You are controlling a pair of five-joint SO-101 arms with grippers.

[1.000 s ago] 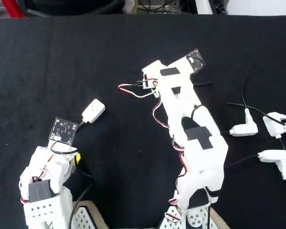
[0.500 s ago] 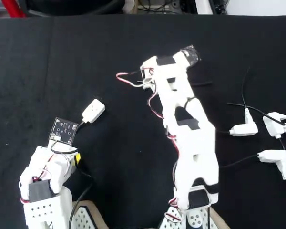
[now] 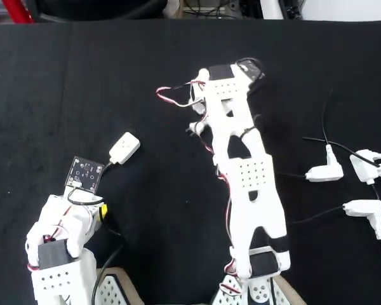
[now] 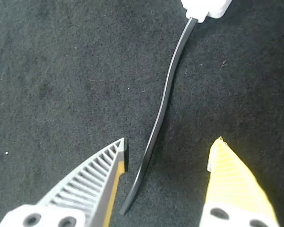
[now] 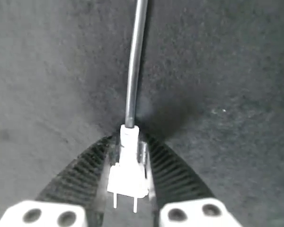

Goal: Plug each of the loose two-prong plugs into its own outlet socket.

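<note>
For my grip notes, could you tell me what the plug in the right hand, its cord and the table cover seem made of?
The plug looks like smooth white moulded plastic, with two thin pale prongs, probably metal. The cord seems rubber- or vinyl-sheathed: black with a dull sheen. The table cover is likely felt-like cloth: matte black, fuzzy, lint-flecked.

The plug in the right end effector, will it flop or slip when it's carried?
The plug looks small and rigid, pinched between ribbed fingers, so it probably won't slip. Its cord curves loosely, so it will likely trail limply and tug slightly.
</note>
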